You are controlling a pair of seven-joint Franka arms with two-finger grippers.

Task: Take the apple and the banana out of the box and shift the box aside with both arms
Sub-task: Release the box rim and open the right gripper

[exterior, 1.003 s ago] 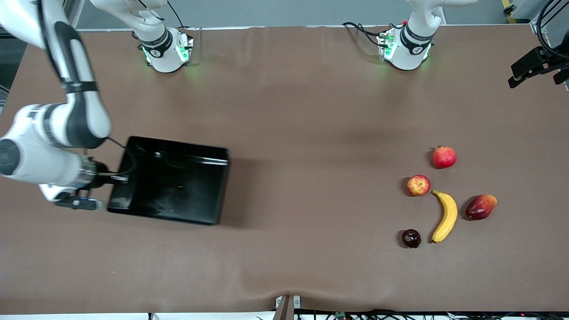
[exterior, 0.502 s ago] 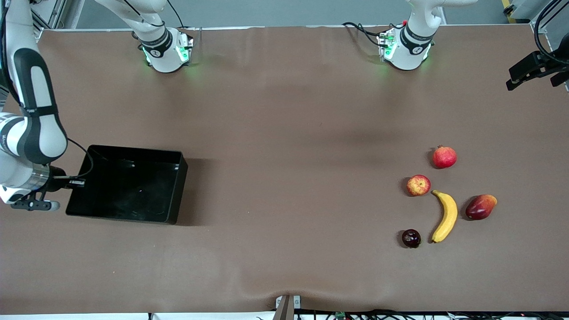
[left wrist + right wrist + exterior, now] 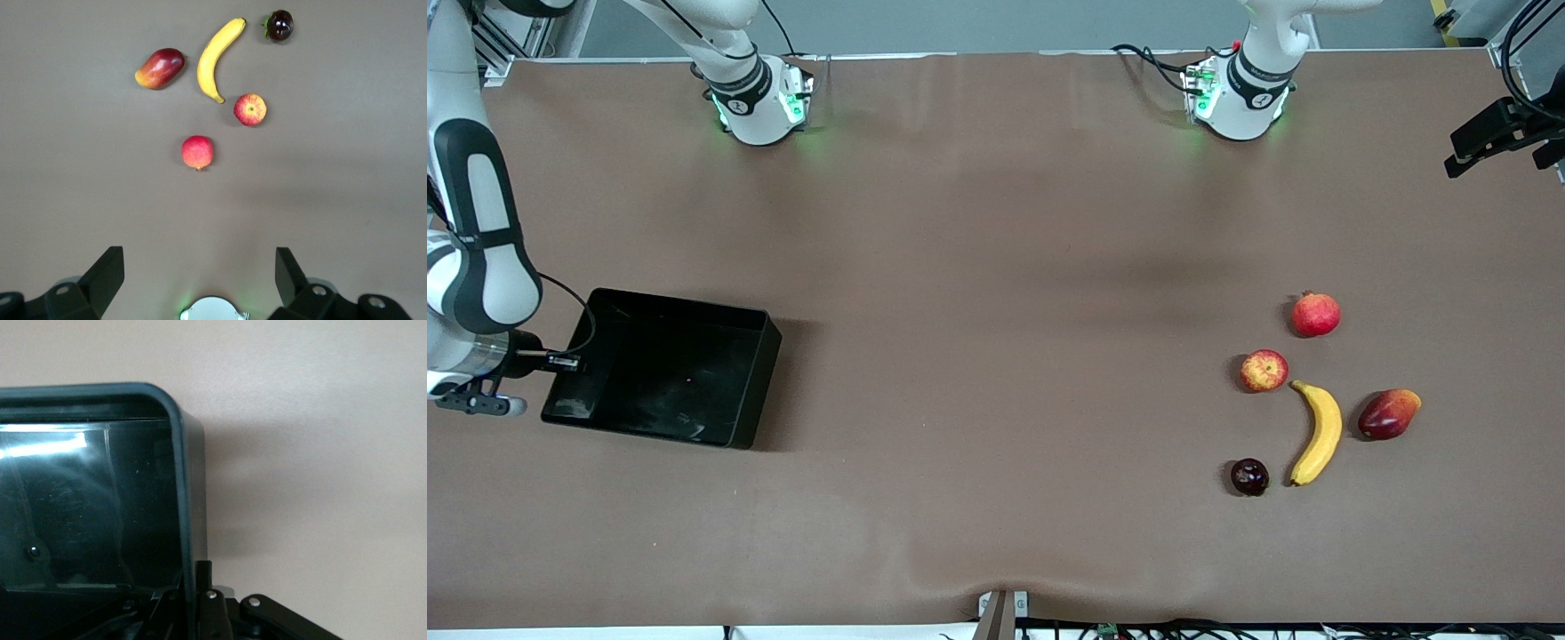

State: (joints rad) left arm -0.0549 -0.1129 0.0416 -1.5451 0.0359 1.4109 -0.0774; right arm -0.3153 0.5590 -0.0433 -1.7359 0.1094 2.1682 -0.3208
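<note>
Black box [image 3: 660, 367] is held by its end wall in the shut right gripper [image 3: 560, 363] at the worktop's right-arm end, empty; apple [image 3: 1264, 370] and banana [image 3: 1319, 432] lie out, left gripper [image 3: 200, 280] wide open, empty.

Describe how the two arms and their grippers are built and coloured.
Both arms are white with dark grey joint bands. The right arm has a silver wrist ring and a thin black cable looping to its black right gripper. The bases glow green and carry black cables. The left gripper shows two black angular fingers with round screw holes.
</note>
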